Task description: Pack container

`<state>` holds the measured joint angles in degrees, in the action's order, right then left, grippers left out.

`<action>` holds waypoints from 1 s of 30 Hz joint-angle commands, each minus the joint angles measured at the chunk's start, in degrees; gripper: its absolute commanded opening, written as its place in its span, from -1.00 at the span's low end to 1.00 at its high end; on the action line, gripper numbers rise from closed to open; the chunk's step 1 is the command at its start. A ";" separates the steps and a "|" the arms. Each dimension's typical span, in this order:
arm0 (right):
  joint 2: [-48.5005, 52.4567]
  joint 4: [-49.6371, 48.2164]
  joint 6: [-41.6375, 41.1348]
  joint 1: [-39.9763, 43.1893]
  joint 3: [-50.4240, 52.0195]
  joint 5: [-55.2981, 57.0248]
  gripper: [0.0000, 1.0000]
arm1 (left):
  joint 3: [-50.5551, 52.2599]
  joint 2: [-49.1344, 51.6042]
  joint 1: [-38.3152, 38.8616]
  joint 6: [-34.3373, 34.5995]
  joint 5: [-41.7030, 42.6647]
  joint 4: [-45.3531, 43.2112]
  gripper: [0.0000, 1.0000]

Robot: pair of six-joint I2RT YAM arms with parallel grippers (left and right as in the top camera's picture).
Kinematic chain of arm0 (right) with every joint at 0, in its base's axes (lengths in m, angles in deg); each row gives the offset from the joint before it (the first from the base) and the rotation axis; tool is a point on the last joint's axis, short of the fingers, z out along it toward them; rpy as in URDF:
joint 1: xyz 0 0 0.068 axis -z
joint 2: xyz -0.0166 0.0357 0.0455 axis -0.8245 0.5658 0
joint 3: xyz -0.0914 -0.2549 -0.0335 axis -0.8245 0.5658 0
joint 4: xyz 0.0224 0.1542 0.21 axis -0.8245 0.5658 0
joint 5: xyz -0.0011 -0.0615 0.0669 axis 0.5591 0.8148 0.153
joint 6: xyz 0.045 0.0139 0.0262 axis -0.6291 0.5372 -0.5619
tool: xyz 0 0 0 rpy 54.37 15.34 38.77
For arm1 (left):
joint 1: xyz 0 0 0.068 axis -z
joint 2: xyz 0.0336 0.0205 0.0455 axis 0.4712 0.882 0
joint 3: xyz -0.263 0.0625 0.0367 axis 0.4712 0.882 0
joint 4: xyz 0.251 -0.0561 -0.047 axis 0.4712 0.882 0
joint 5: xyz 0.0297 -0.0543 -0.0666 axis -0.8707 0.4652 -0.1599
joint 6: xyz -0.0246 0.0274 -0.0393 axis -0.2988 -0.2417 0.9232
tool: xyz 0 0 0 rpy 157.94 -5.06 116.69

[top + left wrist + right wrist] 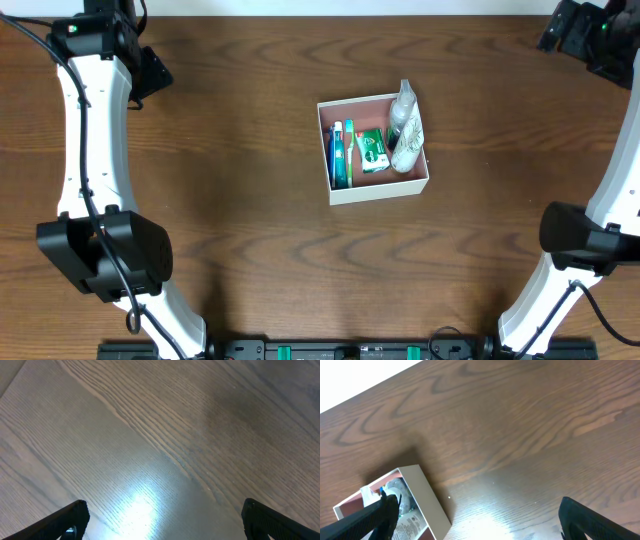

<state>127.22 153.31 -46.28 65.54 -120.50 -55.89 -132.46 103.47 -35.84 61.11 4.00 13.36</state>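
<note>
Near the far-left corner of the desk (250,260), the left arm (88,120) holds its jaws spread wide over bare wood. The container (381,190) sits mid-desk, slightly toward the far edge, holding a bottle (406,130) and toothbrushes (341,155). Near the far-right corner, the right arm (615,190) has its jaws spread too, gripping nothing.

The overhead view looks straight down on the whole desk (250,200), with the container (380,188) at upper centre. The left wrist view sits close over bare wood. The right wrist view slants across the desk from farther off, sharing the container (427,502) at its lower left.
</note>
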 commanded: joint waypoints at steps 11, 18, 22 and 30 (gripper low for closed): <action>-4.39 -8.22 8.28 -1.84 0.70 5.01 0.98 | 0.37 0.42 -0.09 -0.50 -0.70 0.15 0.96; -15.32 -22.75 8.48 -1.75 20.00 4.98 0.98 | 0.37 0.42 -0.09 -0.50 -0.70 0.15 0.96; -24.13 -33.31 8.48 -1.73 36.39 4.79 0.99 | 0.37 0.42 -0.09 -0.50 -0.70 0.15 0.96; -39.71 -54.55 9.33 -1.73 63.76 3.26 0.99 | 0.37 0.42 -0.09 -0.50 -0.70 0.15 0.96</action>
<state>92.56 102.67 -38.61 64.25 -63.78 -52.17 -132.46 103.47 -35.84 61.11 4.00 13.33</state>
